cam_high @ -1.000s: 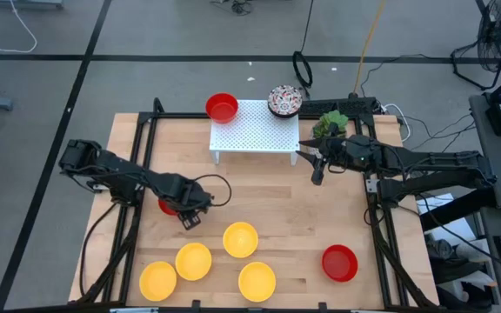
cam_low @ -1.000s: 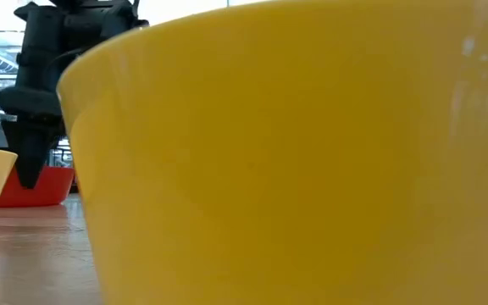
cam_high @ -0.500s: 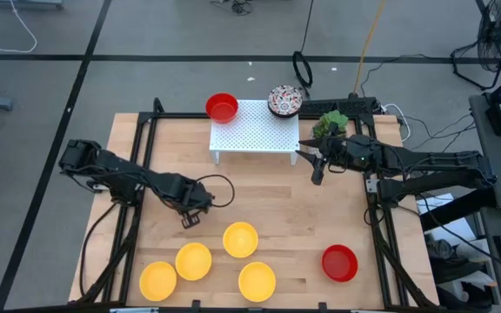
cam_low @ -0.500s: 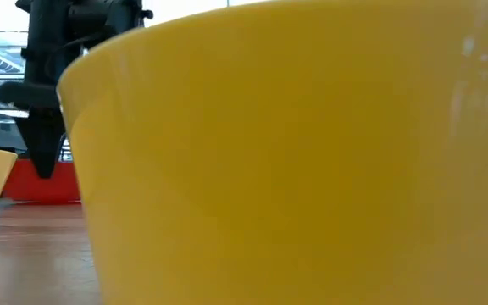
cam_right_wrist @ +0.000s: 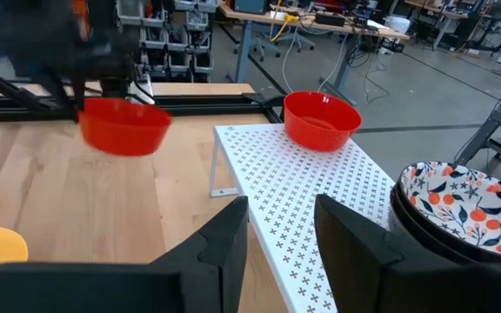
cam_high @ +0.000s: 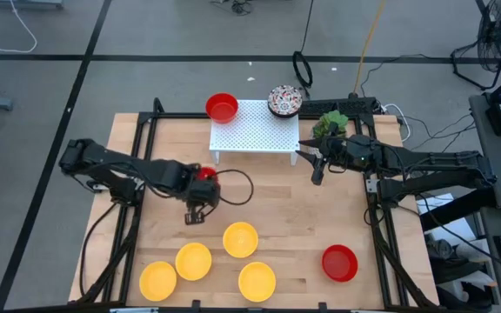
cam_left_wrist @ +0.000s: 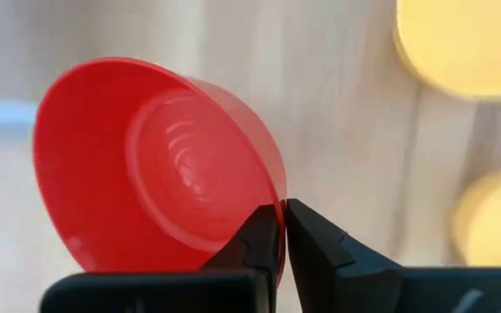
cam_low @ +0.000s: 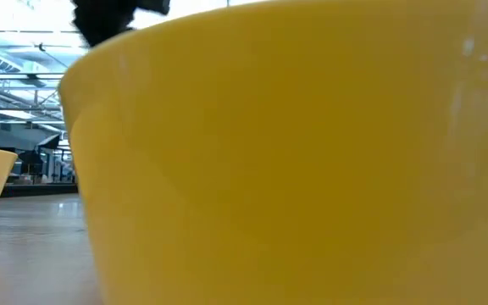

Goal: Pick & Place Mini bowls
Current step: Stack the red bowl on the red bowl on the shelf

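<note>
A glossy red bowl (cam_left_wrist: 155,165) hangs clear above the wooden table (cam_high: 303,217), left of centre, tipped so its ribbed inside faces the wrist camera; the left gripper (cam_left_wrist: 282,228) has its fingers pinched tight on the bowl's rim; four yellow bowls (cam_high: 240,239) sit below it near the front edge, and another red bowl (cam_high: 339,263) rests at the front right; a white perforated stand (cam_high: 255,130) at the back carries a third red bowl (cam_high: 222,107) on its left corner and stacked floral bowls (cam_high: 284,100) on its right; a potted plant (cam_high: 330,125) stands beside the stand; the right gripper (cam_high: 317,167) waits near it, fingers apart and empty
</note>
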Tool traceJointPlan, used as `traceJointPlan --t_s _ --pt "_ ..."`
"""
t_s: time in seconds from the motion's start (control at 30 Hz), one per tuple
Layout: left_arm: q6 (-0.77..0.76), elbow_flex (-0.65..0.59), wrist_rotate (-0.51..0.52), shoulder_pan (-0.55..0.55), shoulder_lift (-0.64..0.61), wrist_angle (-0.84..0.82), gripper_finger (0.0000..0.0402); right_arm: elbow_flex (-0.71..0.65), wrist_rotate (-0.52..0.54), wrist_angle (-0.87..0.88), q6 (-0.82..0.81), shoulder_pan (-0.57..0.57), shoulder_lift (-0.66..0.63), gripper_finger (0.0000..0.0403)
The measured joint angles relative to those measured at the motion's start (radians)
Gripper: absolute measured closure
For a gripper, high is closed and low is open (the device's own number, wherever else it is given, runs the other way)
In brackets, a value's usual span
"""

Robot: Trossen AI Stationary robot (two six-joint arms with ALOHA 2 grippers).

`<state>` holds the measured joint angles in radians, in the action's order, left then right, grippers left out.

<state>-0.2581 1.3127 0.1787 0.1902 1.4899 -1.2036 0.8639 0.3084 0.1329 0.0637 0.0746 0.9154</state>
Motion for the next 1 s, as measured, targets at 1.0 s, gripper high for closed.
traceJointPlan --t_s 1.0 --pt "0.604 0.204 0.076 -0.699 0.135 0.398 0.0371 0.000 -0.001 0.037 -0.060 -0.001 0.000 0.0282"
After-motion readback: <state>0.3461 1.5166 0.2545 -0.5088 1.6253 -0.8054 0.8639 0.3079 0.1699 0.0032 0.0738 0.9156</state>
